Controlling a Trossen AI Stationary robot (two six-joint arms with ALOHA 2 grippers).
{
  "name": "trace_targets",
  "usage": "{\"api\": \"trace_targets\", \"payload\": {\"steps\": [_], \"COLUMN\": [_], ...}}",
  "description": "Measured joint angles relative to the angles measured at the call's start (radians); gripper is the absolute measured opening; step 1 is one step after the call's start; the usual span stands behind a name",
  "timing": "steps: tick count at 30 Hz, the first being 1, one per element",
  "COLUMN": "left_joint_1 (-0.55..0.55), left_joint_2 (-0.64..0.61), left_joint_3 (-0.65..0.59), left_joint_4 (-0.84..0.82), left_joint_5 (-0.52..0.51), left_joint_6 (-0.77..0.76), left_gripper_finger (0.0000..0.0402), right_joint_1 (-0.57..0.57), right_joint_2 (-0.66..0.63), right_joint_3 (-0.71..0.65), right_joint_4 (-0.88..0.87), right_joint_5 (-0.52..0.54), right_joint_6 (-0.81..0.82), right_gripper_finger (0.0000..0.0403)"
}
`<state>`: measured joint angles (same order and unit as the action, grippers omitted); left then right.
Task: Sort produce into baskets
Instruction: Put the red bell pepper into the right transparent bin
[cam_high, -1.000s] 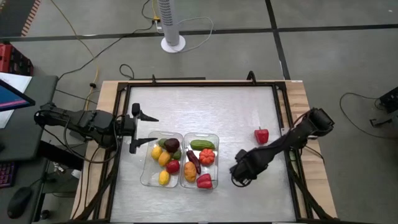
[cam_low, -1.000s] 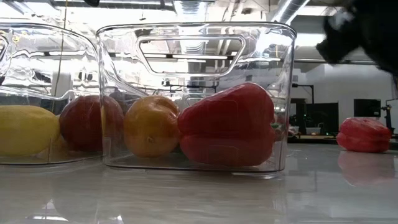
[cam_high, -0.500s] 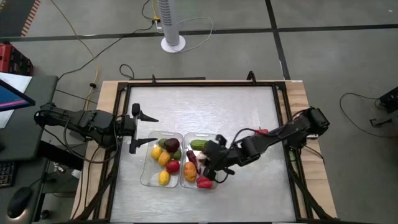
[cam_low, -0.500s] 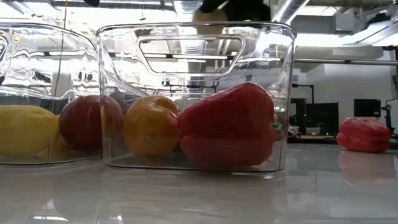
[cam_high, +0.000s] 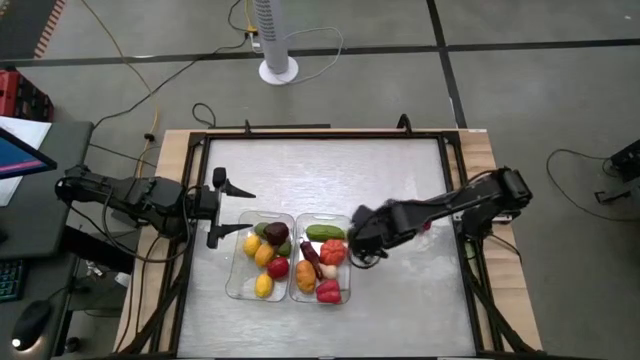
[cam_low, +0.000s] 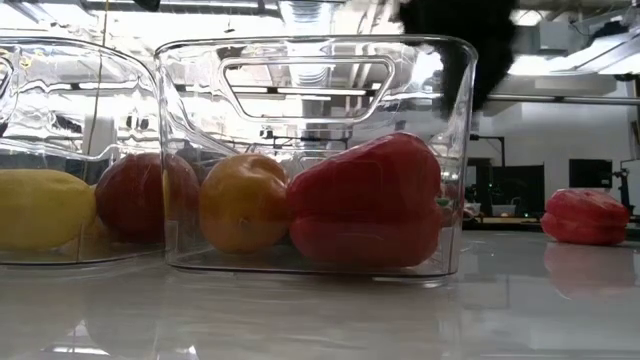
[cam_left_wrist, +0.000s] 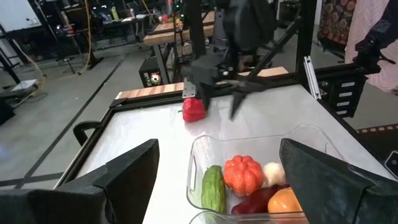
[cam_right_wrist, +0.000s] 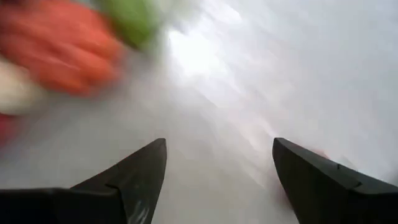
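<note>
Grey concrete flooring is surrounding the pale desk (cam_high: 330, 170), a white fan base (cam_high: 278, 70) standing beyond it. Two clear baskets (cam_high: 262, 292) are sitting side by side, holding produce; a red pepper (cam_low: 585, 216) is lying apart. Right hand (cam_high: 362, 243) is hovering just beside the right basket (cam_high: 345, 222), fingers spread, empty. Left hand (cam_high: 232, 212) is waiting open near the left basket.

1. The right gripper (cam_high: 358, 243) reaches inward from the table's right edge, arm stretched nearly level across the surface, fingers (cam_right_wrist: 134, 177) spread apart and empty.
2. The left gripper (cam_high: 236, 209) waits at the table's left side, fingers (cam_left_wrist: 134, 171) parted, holding nothing.
</note>
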<state>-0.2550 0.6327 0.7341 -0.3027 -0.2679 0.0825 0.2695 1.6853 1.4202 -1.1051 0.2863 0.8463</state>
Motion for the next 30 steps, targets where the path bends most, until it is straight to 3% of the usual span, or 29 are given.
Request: {"api": "trace_targets", "payload": {"steps": [3, 6, 15, 20, 26, 30], "left_joint_1": [0.000, 0.000, 0.000, 0.000, 0.000, 0.000], "left_joint_2": [0.000, 0.000, 0.000, 0.000, 0.000, 0.000], "left_joint_3": [0.000, 0.000, 0.000, 0.000, 0.000, 0.000], "left_joint_4": [-0.005, -0.012, -0.013, -0.014, -0.024, -0.024], "left_joint_5": [0.000, 0.000, 0.000, 0.000, 0.000, -0.001], "left_joint_6": [-0.001, -0.001, -0.012, 0.002, 0.002, 0.002], "left_gripper_finger": [0.0320, 0.0320, 0.0320, 0.0320, 0.0320, 0.0320], "right_joint_1": [0.018, 0.023, -0.021, -0.052, -0.088, -0.118], "right_joint_2": [-0.006, -0.038, -0.226, -0.313, -0.328, -0.324], "right_joint_3": [-0.008, -0.063, -0.337, -0.442, -0.522, -0.572], "right_joint_4": [-0.227, -0.313, -0.288, -0.241, -0.214, -0.176], "right_joint_5": [0.058, 0.049, 0.025, 0.019, 0.016, 0.023], "right_joint_6": [0.122, 0.204, 0.328, 0.341, 0.343, 0.335], "right_gripper_finger": [0.0321, 0.0321, 0.0324, 0.0348, 0.0395, 0.0393]}}
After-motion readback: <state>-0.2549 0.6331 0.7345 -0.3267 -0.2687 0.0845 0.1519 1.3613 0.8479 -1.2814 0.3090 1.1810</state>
